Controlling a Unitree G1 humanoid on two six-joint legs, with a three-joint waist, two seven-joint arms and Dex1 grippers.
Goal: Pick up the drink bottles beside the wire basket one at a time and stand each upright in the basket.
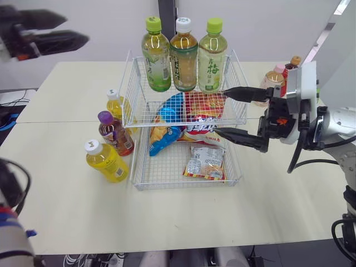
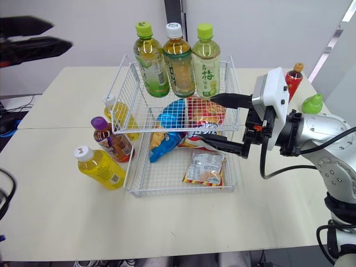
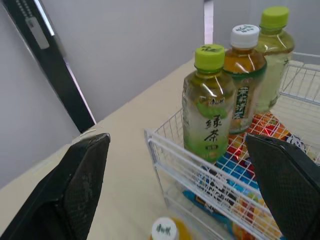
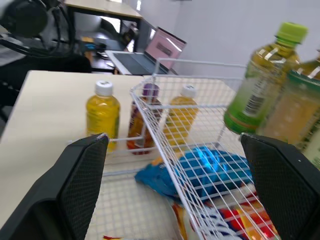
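Observation:
The two-tier wire basket (image 1: 133, 89) stands mid-table; three green-tea bottles (image 1: 184, 54) stand upright in its upper tier. To its left stand a yellow bottle (image 1: 106, 162), a purple-capped brown bottle (image 1: 115, 133) and another yellow bottle (image 1: 117, 105). At the basket's right side, my right gripper (image 1: 221, 111) is open, one finger along the upper tier's rim and one lower by the snacks, holding nothing. Behind it stand a pink-capped bottle (image 1: 273, 78) and a red bottle (image 2: 293, 78). My left gripper (image 1: 77, 29) is open and raised at the far left, apart from all bottles.
Snack packets (image 1: 204, 162) lie in the basket's lower tier and a blue bag (image 1: 167, 125) leans there. A green bottle peeks out behind my right arm. Bare table (image 1: 167, 217) lies in front of the basket.

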